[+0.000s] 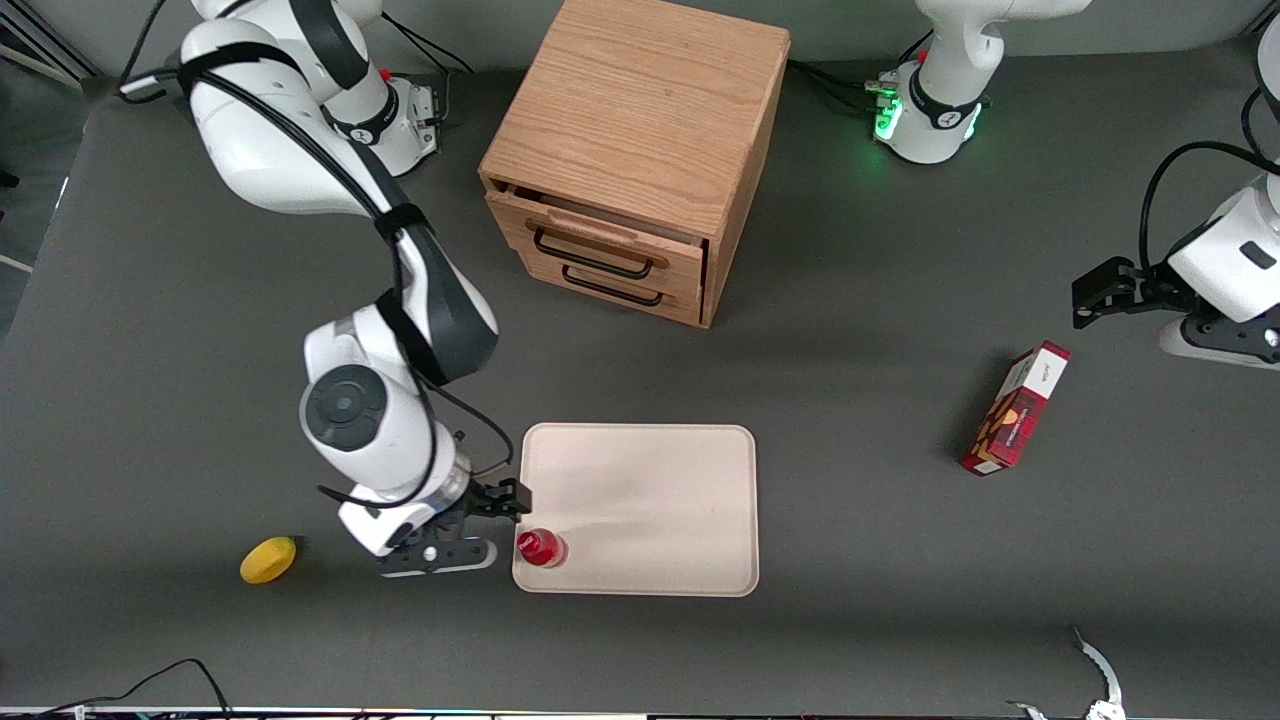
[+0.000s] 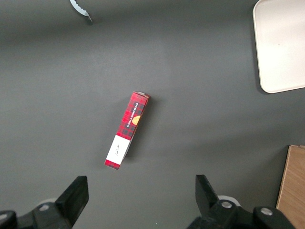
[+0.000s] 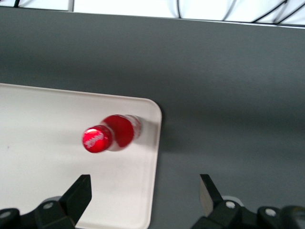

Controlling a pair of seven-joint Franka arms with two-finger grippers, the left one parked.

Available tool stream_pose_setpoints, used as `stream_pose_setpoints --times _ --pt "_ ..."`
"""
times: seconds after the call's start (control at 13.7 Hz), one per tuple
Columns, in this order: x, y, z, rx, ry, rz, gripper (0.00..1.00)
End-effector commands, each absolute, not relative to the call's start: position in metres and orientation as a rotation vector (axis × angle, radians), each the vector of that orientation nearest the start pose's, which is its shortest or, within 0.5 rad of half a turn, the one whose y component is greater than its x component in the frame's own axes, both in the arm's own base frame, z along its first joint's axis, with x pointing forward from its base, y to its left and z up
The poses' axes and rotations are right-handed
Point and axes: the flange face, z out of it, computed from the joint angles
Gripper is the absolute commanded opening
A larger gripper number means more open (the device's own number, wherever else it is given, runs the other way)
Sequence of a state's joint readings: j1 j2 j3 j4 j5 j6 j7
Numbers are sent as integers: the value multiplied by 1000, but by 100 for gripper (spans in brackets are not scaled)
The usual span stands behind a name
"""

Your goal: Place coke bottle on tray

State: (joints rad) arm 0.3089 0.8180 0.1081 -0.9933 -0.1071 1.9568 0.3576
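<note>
The small red coke bottle (image 1: pixel 541 548) stands upright on the beige tray (image 1: pixel 650 500), in the tray's corner nearest the front camera and toward the working arm's end. It also shows in the right wrist view (image 3: pixel 108 133), upright on the tray (image 3: pixel 57 124) near its rounded corner. My right gripper (image 1: pixel 478 528) is open and empty, just beside the tray's short edge and apart from the bottle. In the wrist view its fingers (image 3: pixel 78 196) are spread wide over the tray's edge, with nothing between them.
A yellow lemon (image 1: pixel 268 559) lies on the table toward the working arm's end. A wooden drawer cabinet (image 1: pixel 630 160) stands farther from the front camera than the tray, its top drawer slightly open. A red-and-white carton (image 1: pixel 1015 408) lies toward the parked arm's end.
</note>
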Motion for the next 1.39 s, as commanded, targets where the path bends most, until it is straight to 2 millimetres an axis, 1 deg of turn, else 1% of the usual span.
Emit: stream_pose_setpoints --times 0.0,0.15,0.22,0.29,0.37,0.44,0.51,0.66,0.8,0.88,1.02,1.17,1.24,1.32 --pt "701 237 420 -3068 29 -130 100" --pt "680 208 441 -3077 1 -111 100" --pt "674 185 450 -3085 18 -111 100" --pt "667 165 461 -3091 -6 -117 100" --pt "657 150 477 -3096 -36 -132 100" --pt "651 130 488 -3100 -5 -146 100" --pt "640 112 499 -3106 30 -153 100" --pt "617 84 518 -3105 93 -173 100" --pt "595 66 532 -3109 121 -188 100" --pt "590 57 538 -3111 147 -199 100" --pt "587 54 545 -3117 170 -164 100" --pt "584 47 556 -3122 164 -189 100" --pt "583 40 561 -3127 144 -203 100" --pt "581 35 567 -3135 61 -203 100"
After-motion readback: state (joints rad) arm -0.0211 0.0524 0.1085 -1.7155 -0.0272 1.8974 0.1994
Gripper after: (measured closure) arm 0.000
